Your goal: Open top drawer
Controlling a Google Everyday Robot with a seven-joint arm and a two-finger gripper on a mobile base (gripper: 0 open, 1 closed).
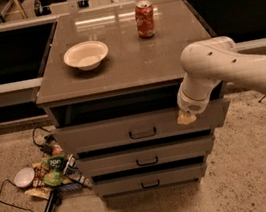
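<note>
The top drawer [102, 133] stands partly out of the grey cabinet [150, 178], with a dark gap above its front, under the counter [131, 65]. The hand [186, 118] on the white arm [227, 64] is at the drawer front's upper right edge, right of the dark handle [143, 133]. A white bowl [86, 55] and a red can [145, 19] stand apart on the counter.
</note>
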